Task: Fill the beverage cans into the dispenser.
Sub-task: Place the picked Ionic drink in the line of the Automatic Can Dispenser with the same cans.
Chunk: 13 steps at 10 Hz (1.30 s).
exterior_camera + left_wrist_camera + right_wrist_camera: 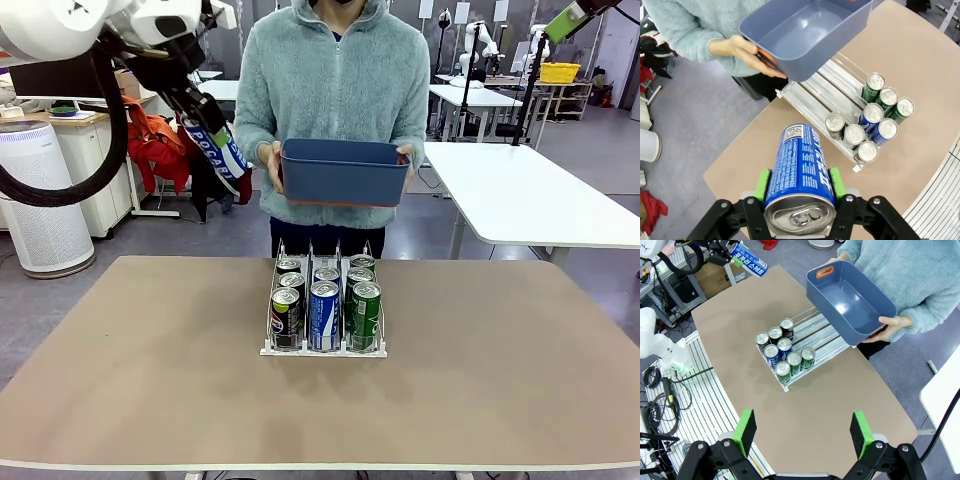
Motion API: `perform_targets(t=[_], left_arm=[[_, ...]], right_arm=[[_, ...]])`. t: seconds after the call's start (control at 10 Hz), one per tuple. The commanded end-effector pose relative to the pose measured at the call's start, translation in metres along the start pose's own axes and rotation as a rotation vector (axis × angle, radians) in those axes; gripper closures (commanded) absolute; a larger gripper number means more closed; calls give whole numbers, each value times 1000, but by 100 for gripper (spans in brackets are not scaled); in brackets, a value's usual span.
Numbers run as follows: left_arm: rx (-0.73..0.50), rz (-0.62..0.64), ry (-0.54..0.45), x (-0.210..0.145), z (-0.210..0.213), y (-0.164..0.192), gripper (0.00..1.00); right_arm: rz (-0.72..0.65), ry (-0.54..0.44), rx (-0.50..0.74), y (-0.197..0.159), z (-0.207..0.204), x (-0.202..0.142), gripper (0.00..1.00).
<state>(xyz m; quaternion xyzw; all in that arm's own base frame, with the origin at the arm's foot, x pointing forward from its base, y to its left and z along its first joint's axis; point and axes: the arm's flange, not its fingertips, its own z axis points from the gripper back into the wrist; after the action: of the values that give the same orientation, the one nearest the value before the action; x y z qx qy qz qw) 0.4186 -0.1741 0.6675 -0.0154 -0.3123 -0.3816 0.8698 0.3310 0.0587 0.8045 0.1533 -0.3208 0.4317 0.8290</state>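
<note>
A: Where's the blue can (800, 172)?
B: Upper left of the front view, pinched between the left gripper (799, 186) jaws, held in the air above the bench (150, 370).
A: And the right gripper (804, 432)?
B: At the bottom of its wrist view, jaws spread wide, holding nothing.
A: The rack (323, 349)?
B: Mid-bench, eight cans (325, 305) standing across its three lanes towards its front lip. Behind it a person holds a dark-blue bin (344, 172) in both hands.

White arms (60, 30), black tools (802, 435), green pads (746, 429).
</note>
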Motion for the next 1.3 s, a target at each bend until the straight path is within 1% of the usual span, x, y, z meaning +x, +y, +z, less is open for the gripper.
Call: perform_targets(t=[0.0,0.1,0.4,0.5,0.7,0.8,0.9,1.2], left_arm=[[43,5,57,-4,1,-24,43],[32,-5,83,-7,-1,-39,43],[-76,-27,123,-12,-14,-83,43],[-108,-34,143,-13,-21,-94,43],[-128,-20,165,-12,-38,-111,43],[-171,-41,153,-12,-42,-115,43],[-118,-54,174,-14,-35,-108,43],[-118,-54,174,-14,-35,-108,43]], right_arm=[[-8,2,-2,4,-2,-3,0],[-8,2,-2,4,-2,-3,0],[-8,2,-2,4,-2,-3,0],[-8,2,-2,4,-2,-3,0],[-8,2,-2,4,-2,-3,0],[-8,2,-2,4,-2,-3,0],[-8,2,-2,4,-2,-3,0],[-8,2,-2,4,-2,-3,0]])
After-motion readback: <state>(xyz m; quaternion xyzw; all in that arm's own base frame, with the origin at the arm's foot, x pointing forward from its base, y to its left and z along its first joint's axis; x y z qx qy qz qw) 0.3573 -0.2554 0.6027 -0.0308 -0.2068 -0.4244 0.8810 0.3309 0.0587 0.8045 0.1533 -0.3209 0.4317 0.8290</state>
